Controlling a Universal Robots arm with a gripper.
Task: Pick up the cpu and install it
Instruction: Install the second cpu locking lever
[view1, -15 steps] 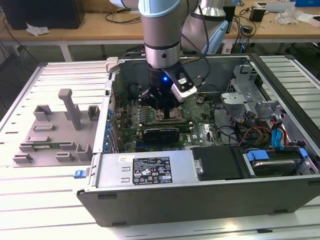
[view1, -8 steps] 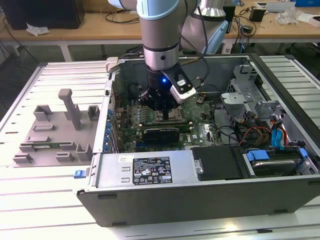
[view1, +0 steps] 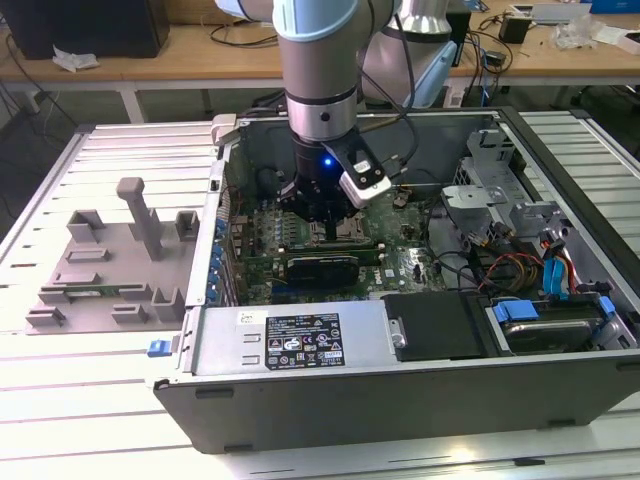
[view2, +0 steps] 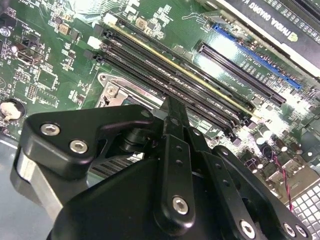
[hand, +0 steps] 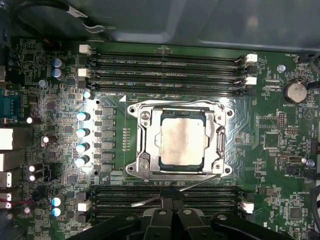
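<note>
cpu (hand: 182, 142) is sitting flat in the motherboard socket (hand: 180, 141), silvery top up, metal frame around it, memory slots (hand: 167, 67) running along both sides. Gripper (view1: 322, 212) is hovering low inside the open computer case (view1: 400, 350), right over the socket area. Its fingers are closed.

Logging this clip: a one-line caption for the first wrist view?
The cpu lies seated in the motherboard socket, memory slots on either side.

slatted metal table (view1: 60, 430), computer case (view1: 400, 380), grey tray (view1: 110, 270)
</note>
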